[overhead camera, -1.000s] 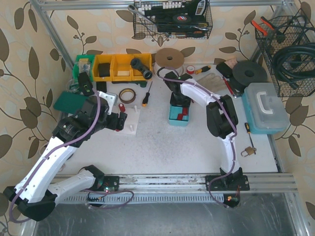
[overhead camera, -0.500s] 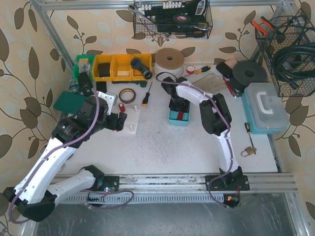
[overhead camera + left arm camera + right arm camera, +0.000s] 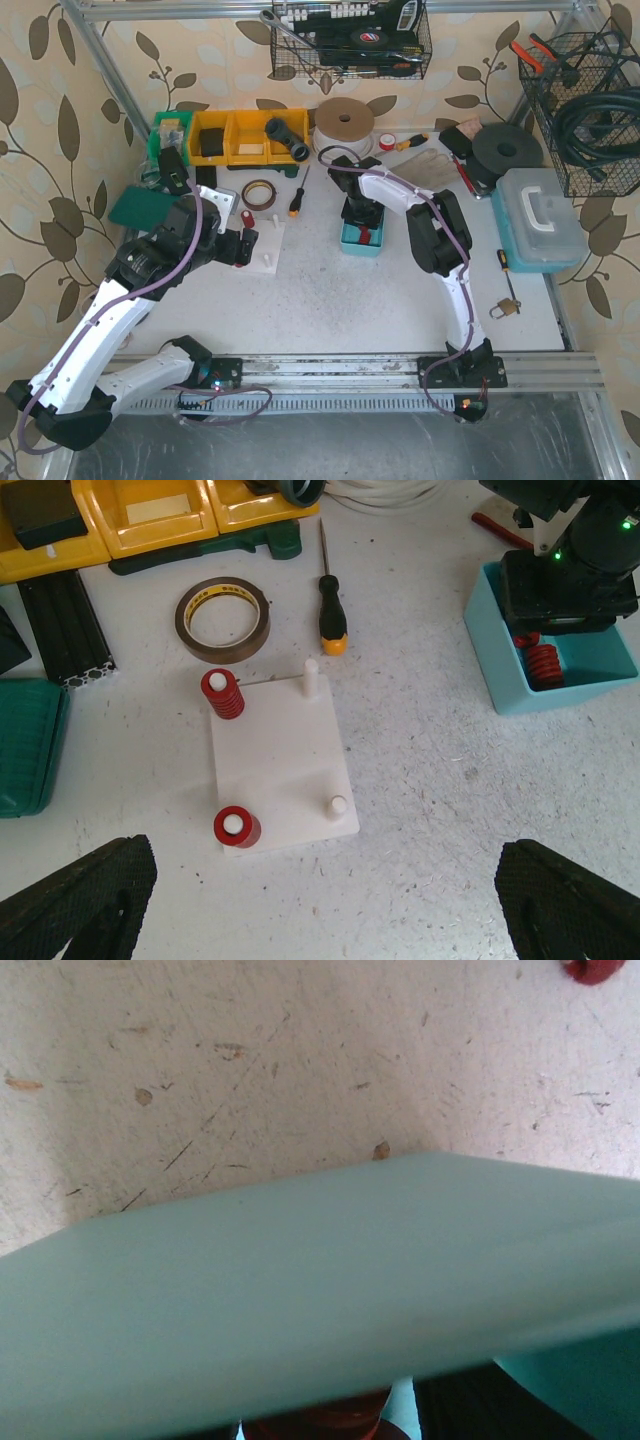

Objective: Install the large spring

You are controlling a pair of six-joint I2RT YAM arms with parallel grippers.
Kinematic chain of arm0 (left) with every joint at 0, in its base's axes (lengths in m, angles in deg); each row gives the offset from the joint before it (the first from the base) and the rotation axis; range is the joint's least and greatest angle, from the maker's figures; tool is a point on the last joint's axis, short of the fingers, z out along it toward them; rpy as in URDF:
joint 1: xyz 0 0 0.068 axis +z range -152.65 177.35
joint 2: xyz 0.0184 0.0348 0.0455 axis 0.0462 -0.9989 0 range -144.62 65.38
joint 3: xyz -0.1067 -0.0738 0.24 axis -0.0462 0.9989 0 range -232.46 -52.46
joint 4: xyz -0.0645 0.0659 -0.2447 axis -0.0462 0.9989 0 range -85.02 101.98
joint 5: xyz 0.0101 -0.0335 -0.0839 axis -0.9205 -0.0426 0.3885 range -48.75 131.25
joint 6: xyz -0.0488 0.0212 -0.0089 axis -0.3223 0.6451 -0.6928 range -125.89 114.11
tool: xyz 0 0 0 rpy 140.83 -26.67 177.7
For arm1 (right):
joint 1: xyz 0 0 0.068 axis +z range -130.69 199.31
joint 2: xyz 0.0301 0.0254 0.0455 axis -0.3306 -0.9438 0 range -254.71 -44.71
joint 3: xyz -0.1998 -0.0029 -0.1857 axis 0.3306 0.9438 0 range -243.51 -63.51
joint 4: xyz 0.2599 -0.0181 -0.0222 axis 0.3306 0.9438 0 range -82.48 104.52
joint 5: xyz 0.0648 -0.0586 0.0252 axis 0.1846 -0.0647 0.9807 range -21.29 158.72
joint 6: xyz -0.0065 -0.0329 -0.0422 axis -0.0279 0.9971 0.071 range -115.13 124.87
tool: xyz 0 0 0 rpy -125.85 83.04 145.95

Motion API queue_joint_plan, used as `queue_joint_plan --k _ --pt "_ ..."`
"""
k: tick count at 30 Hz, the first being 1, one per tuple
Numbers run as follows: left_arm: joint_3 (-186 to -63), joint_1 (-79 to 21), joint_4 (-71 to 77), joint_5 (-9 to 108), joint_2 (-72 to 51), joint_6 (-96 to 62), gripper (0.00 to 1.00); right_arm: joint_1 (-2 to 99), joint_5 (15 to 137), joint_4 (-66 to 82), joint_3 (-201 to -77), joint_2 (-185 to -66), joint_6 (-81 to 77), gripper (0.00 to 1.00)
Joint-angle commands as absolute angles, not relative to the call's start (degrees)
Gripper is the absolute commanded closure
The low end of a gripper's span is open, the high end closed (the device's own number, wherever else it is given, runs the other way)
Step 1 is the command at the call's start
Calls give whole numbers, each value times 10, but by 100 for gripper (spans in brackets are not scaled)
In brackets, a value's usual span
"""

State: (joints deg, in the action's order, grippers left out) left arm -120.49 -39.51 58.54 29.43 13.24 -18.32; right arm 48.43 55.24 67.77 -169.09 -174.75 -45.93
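Observation:
A white peg plate (image 3: pixel 280 755) lies on the table. A red spring (image 3: pixel 222 693) sits on its far-left peg and a red cylinder (image 3: pixel 236 826) on its near-left peg. The two right pegs (image 3: pixel 338 805) are bare. My left gripper (image 3: pixel 320 920) hovers open over the left edge of the plate (image 3: pixel 268 240). My right gripper (image 3: pixel 362 225) reaches down into the teal bin (image 3: pixel 590 675), where a red spring (image 3: pixel 541 666) lies under it. In the right wrist view the bin wall (image 3: pixel 320 1300) fills the lower half of the frame, with something red (image 3: pixel 320 1422) low between the fingers.
A tape roll (image 3: pixel 222 619) and a screwdriver (image 3: pixel 331 615) lie beyond the plate. Yellow bins (image 3: pixel 240 137) stand at the back left and a green case (image 3: pixel 138 207) at the left. A blue toolbox (image 3: pixel 538 218) and a padlock (image 3: pixel 505 306) are at the right.
The right gripper has sunk lower into the teal bin. The left arm has not moved.

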Motion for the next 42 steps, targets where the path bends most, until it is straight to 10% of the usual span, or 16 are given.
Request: queue_joint_plan --k 1,16,27,42 --pt "-1222 -400 580 301 133 -191 5 484 561 680 -1681 -1728 -479 54" --pt "-1224 -399 587 275 132 -208 2 482 536 637 -1682 -1681 -443 86" --pt "-1239 -400 580 253 107 -282 2 481 542 597 -1601 -1541 -366 92" --pt "-1167 -400 492 337 99 -321 27 519 625 347 -1359 -1301 -279 94"
